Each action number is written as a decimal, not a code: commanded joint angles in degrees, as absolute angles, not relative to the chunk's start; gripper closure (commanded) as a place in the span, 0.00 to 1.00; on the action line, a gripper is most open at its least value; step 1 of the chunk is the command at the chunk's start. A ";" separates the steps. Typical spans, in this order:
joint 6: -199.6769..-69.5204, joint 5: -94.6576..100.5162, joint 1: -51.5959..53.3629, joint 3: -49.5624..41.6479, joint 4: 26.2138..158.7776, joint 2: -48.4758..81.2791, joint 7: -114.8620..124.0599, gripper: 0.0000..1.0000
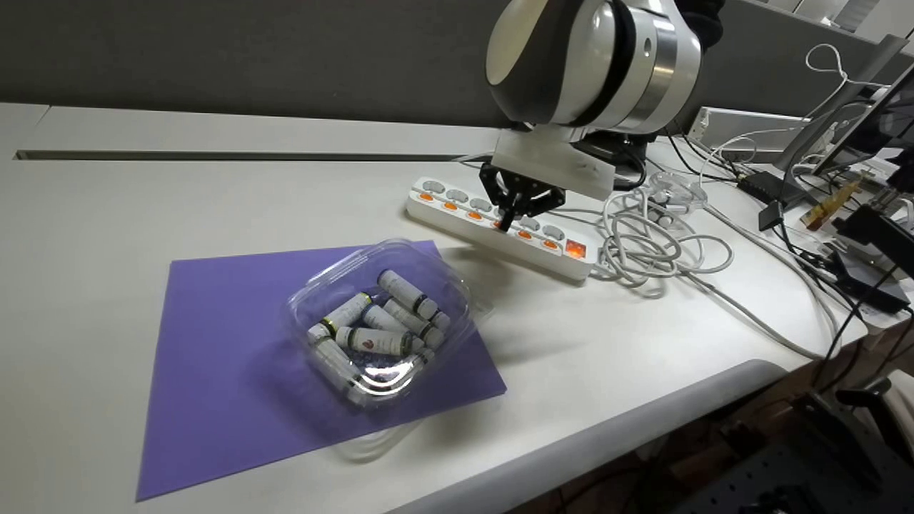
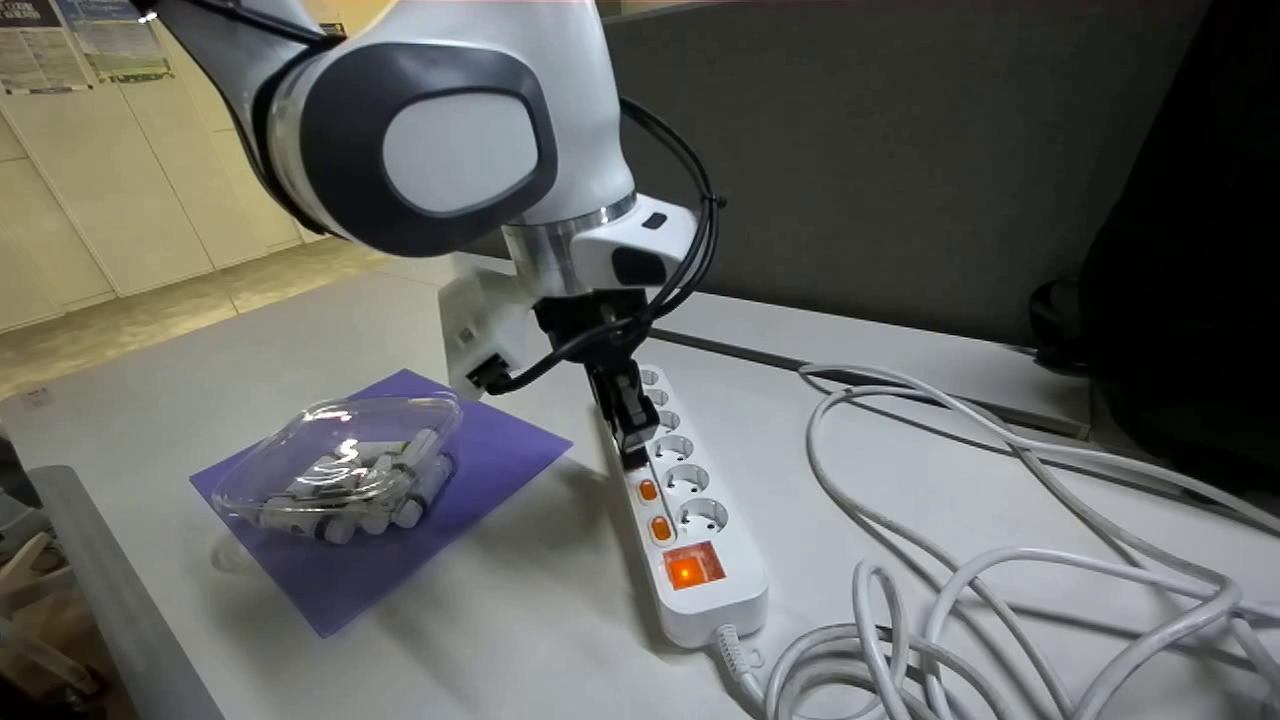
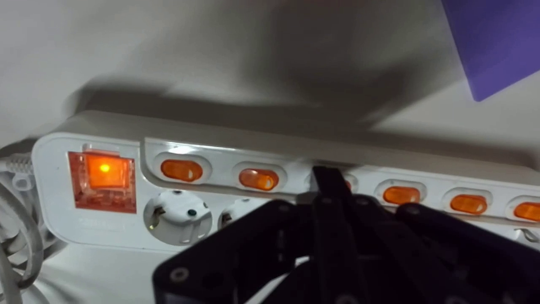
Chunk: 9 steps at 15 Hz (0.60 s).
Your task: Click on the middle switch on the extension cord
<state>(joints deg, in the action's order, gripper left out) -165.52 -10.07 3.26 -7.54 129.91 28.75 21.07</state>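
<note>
The extension cord is a white power strip (image 1: 457,223) with a row of small orange switches beside its sockets. It also shows in an exterior view (image 2: 735,595) and in the wrist view (image 3: 103,232). A larger lit main switch (image 3: 103,175) is at its cable end. My gripper (image 3: 331,175) is shut and empty, pointing down at the third small switch from the main switch. The fingertips cover most of that switch (image 3: 348,184); only its edge shows. They are at the strip in both exterior views (image 1: 505,221) (image 2: 632,455). I cannot tell whether they press it.
A clear plastic box (image 1: 382,321) with several small white bottles stands on a purple sheet (image 1: 214,385) in front of the strip. Coiled white cables (image 1: 643,243) lie at the strip's cable end. A grey partition (image 1: 250,57) stands behind the table.
</note>
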 commanded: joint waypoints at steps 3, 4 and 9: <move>-166.24 -10.42 2.54 -6.45 129.16 28.26 19.79 1.00; -166.39 -10.42 2.40 -6.22 129.13 28.24 19.39 1.00; -166.80 -10.08 3.31 -6.80 129.62 28.66 20.01 1.00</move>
<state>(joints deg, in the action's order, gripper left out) -166.95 -10.07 3.23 -6.72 129.68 28.69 19.99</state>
